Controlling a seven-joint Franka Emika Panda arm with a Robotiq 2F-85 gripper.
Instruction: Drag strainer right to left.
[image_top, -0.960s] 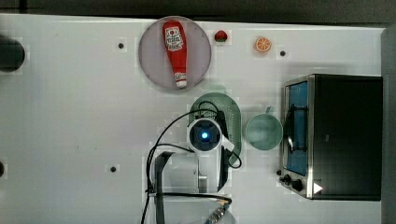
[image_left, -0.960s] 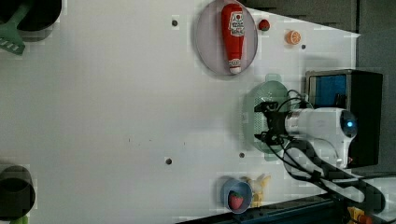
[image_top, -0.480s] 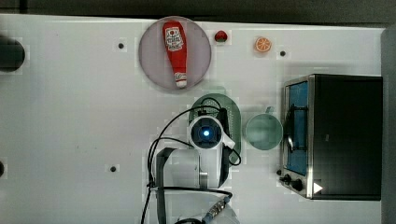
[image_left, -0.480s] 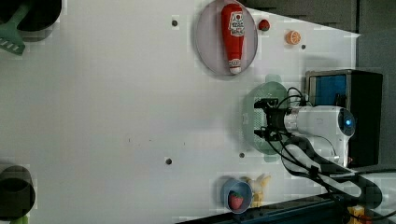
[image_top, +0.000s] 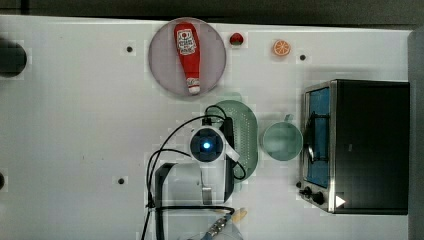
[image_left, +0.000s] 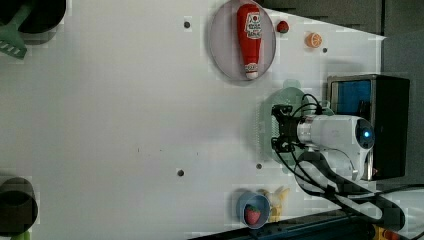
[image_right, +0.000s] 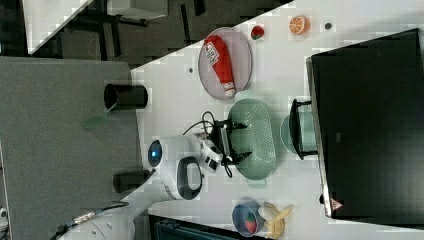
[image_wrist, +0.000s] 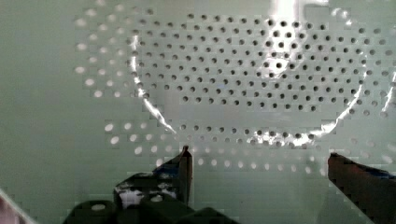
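Beside cup (image_top: 282, 141) on tabletop (image_top: 75, 130): strainer (image_top: 245, 135), thin perforated plastic, judged light, stiff, slippery. Gripper (image_wrist: 257, 163) inside bowl, jaws spread wide, holding nothing. Best purchase: smooth rim or inner wall.

White table (image_top: 75, 125), dark floor (image_right: 150, 30), perhaps carpet

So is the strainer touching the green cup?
Apart. In the top view a strip of white table separates the strainer from the green cup on the top view's right.
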